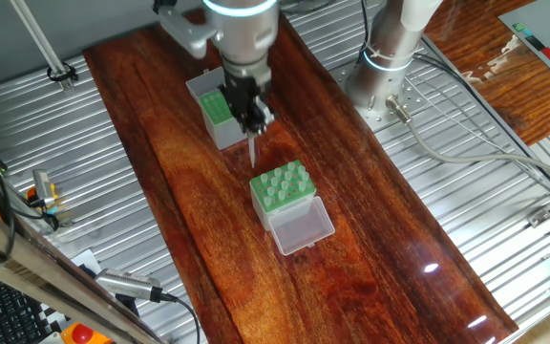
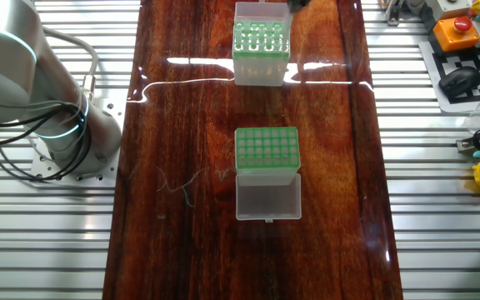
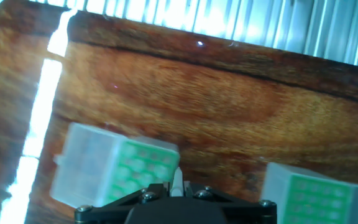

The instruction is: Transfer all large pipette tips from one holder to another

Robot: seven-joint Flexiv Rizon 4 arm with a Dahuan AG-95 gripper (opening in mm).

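Two boxes stand on the table (image 1: 189,191), well apart. The whitish box (image 1: 283,189), with its clear lid (image 1: 301,225) folded open, holds a cluster of tips (image 1: 281,182); there are roughly a dozen. The grey box (image 1: 220,113) sits farther back beneath the arm. The gripper (image 1: 253,127) hangs between the two boxes, pinching one tip (image 1: 253,149) that points straight down, clear of both racks. The table is dark glossy wood with glare streaks, set on ribbed metal decking (image 1: 466,210). The arm's base (image 1: 385,81) is bolted beside it.
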